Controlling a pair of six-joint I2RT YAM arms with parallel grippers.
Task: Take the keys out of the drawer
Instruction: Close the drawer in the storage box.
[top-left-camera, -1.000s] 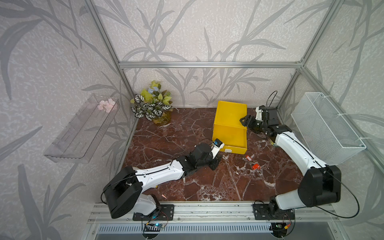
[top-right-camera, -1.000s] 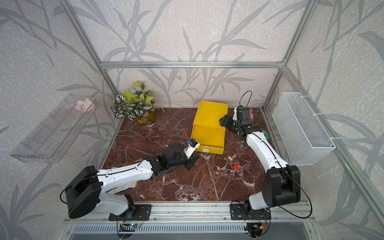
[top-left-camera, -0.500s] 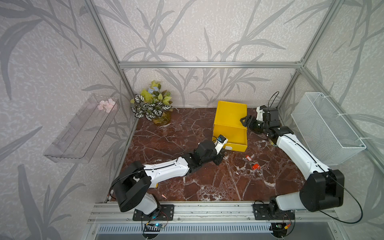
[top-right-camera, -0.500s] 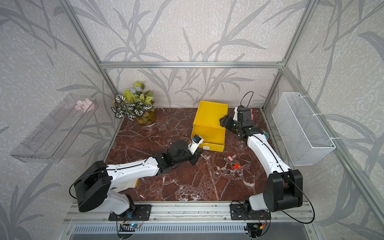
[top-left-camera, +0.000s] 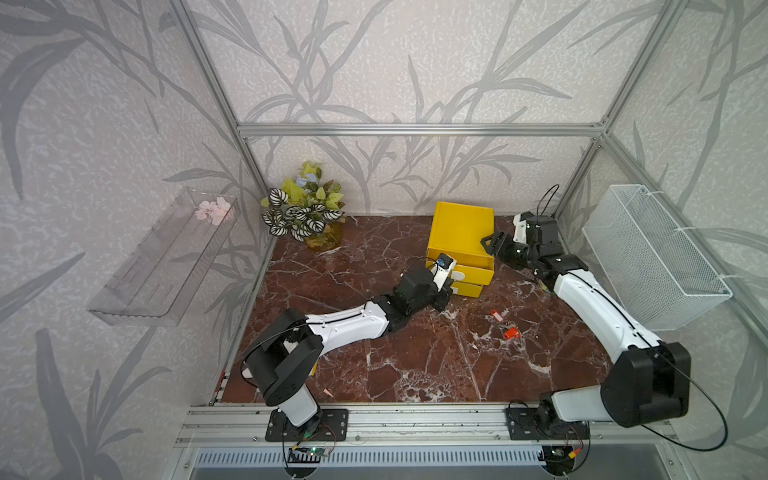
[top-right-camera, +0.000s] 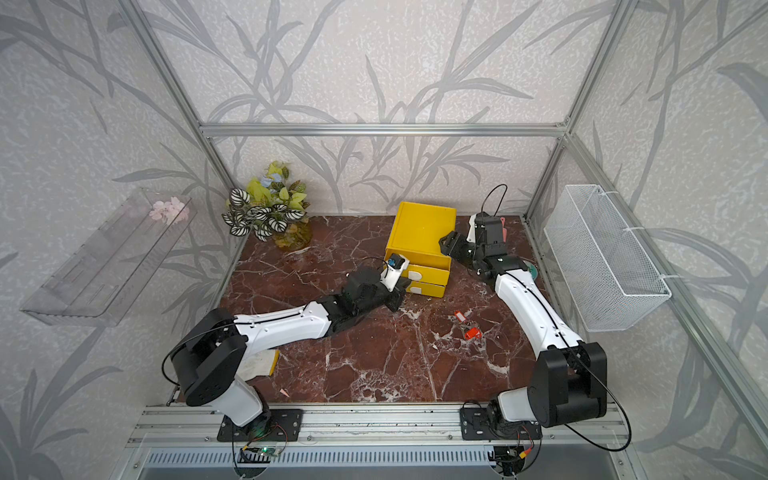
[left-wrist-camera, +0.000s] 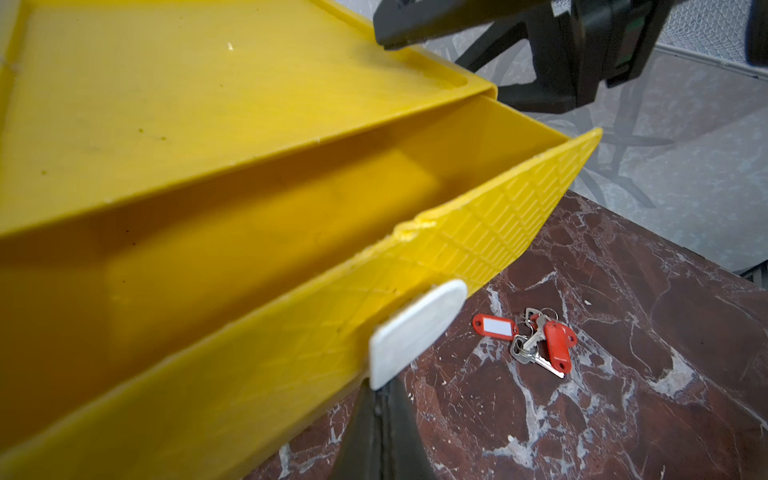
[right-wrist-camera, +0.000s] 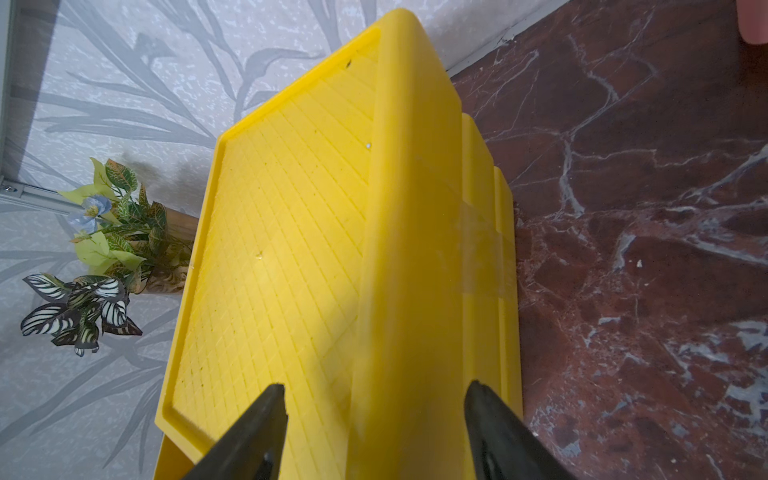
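A dark red marble tabletop (top-left-camera: 374, 257) fills the floor of the cell, with a white wire basket (top-left-camera: 652, 257) hung on the robot's right wall and a clear plastic shelf (top-left-camera: 166, 257) on its left wall. Both arms reach toward a yellow two-drawer cabinet (top-left-camera: 461, 226) that stands near the back wall, right of the middle; an artificial potted plant (top-left-camera: 305, 212) with striped leaves sits in the back left corner, well apart from it. The cabinet's upper drawer (left-wrist-camera: 249, 249) is pulled partly out, its front panel standing clear of the body, while the lower drawer sits flush. The left arm lies low across the marble, and the left gripper (left-wrist-camera: 380, 399) has its jaws pressed together with nothing between them. Its tips sit just under the drawer's white handle (left-wrist-camera: 415, 332); whether they touch it cannot be told. The right gripper (right-wrist-camera: 376, 395) is at the cabinet's upper right edge with its jaws spread wide, one finger over the grid-patterned top, one over the side wall. That edge lies between them, but no clamping shows. The keys (left-wrist-camera: 536, 340) lie outside the drawer on the bare marble, in front of the cabinet and toward the right arm, near neither gripper. They are a small silvery bunch on rings with three red tags, one of which carries a white label, and they show in both top views (top-left-camera: 505, 326) (top-right-camera: 467, 328).
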